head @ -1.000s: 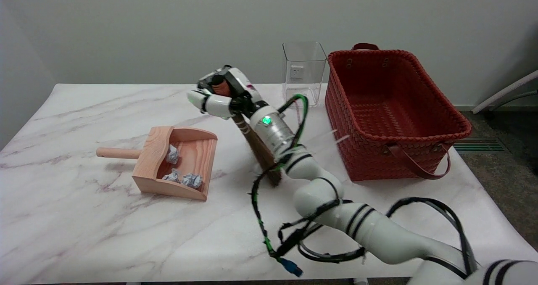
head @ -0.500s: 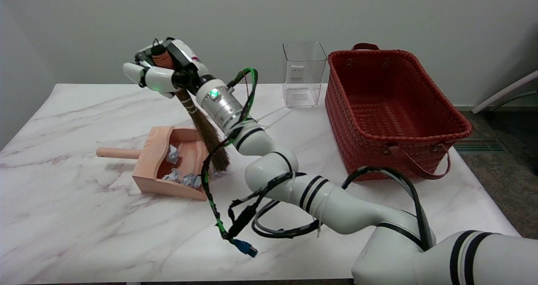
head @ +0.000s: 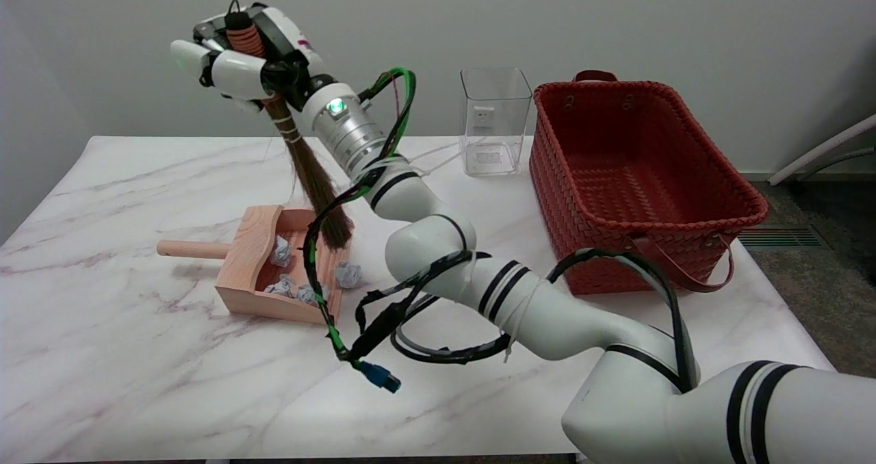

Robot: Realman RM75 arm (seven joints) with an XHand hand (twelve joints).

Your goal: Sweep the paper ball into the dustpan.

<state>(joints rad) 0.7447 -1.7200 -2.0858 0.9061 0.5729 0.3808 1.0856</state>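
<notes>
The paper ball (head: 348, 274) lies on the marble table (head: 137, 354), just outside the open mouth of the wooden dustpan (head: 250, 293), at its right-hand lip and near the dangling cable. It looks touching or nearly touching the pan's edge; which of the two cannot be told. Three more crumpled balls (head: 280, 250) already sit inside the pan.

Handling judgement: crumpled paper, so very light, springy, not fragile. It should roll or skip away under a fast stroke and may catch on the pan's lip rather than ride over it. No need to take hold of it directly (the broom does the contact); bristle tips should meet it on the side away from the pan and push low and slowly.

The broom (head: 311, 176) hangs tilted, its bristles down over the pan's right wall, above the ball and apparently not on it. The right hand (head: 236, 60) is raised well above the table's far-left area, fingers wrapped tightly round the broom's wound handle top, which pokes out above them.

Step in hand, as judged: one ball left to sweep in; the bristles need repositioning to its right.

Beyond: a clear square container (head: 494, 122) and a red woven basket (head: 636, 176) stand well apart on the right.
</notes>
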